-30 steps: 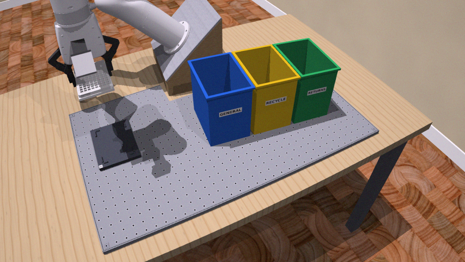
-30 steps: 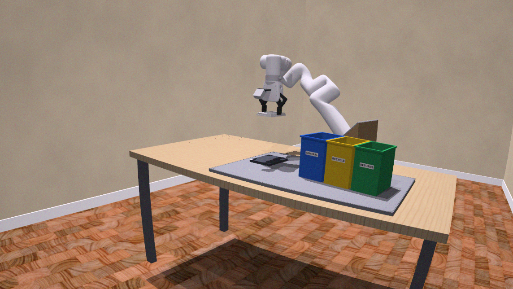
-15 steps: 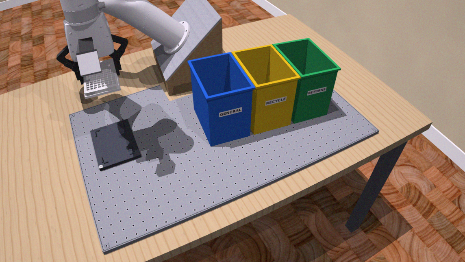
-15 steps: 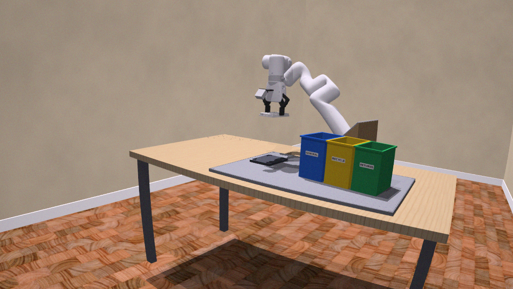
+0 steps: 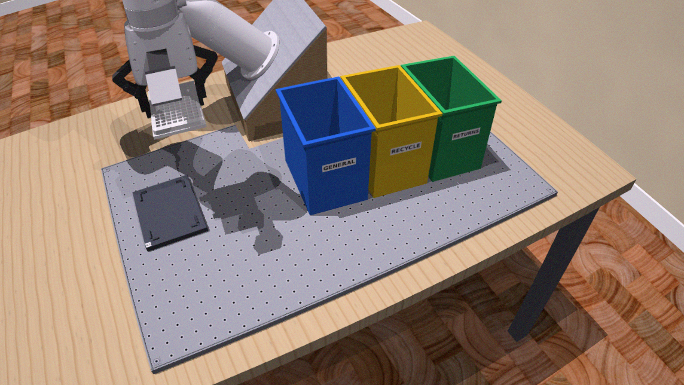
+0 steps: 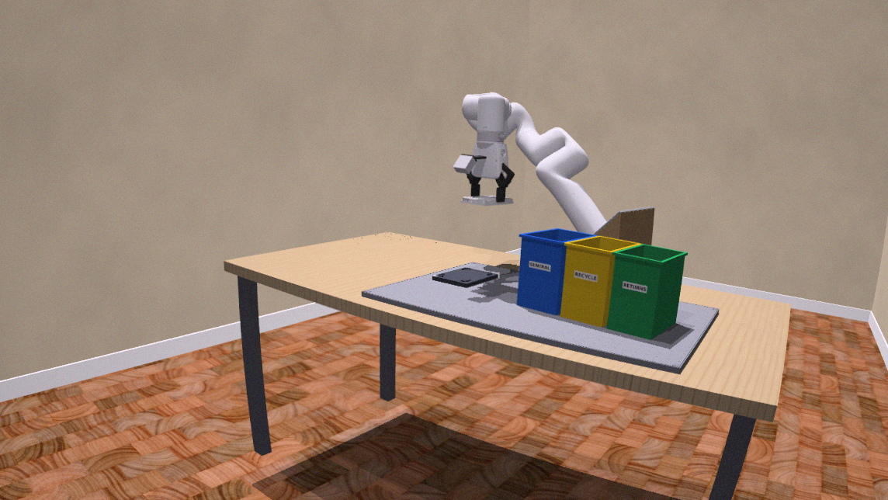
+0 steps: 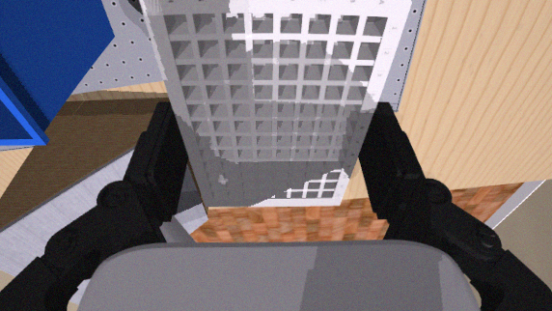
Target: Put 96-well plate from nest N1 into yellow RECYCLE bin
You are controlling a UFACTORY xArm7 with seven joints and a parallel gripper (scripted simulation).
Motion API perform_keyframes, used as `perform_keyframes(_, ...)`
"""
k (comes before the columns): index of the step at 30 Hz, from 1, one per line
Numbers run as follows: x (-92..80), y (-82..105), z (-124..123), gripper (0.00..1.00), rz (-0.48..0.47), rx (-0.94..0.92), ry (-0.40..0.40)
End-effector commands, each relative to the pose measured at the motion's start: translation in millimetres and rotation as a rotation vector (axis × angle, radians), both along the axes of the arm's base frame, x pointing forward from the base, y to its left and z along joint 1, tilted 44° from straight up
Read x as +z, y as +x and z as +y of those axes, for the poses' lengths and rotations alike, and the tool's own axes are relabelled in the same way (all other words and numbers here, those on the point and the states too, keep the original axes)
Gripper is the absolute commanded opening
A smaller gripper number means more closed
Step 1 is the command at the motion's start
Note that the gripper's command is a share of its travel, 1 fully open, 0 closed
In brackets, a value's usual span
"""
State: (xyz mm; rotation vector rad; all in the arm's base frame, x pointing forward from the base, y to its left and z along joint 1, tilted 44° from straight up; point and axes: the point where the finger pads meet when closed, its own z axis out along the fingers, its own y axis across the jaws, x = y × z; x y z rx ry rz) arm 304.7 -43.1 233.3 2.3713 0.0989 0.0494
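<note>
Beige walls and a wood-block floor surround the desk, which carries a grey perforated board. On this board the dark plate nest N1 lies bare at about 8 o'clock in the top view. Three bins stand in a row at 2 o'clock, signs facing away from my base: blue bin, yellow bin signed RECYCLE in the middle, green bin. I hold the 96-well plate high above the desk, at 10 o'clock, I judge so that it passes over the bin rims. My pincer is spread wide yet clamped on the plate's two long sides, wells up.
</note>
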Motion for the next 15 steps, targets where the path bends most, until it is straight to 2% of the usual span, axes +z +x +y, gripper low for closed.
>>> perform_keyframes(1,-4.0,1.1,5.9,0.00,-0.003,0.001,0.001)
perform_keyframes(15,-37.1,0.4,38.9,0.00,-0.003,0.001,0.001)
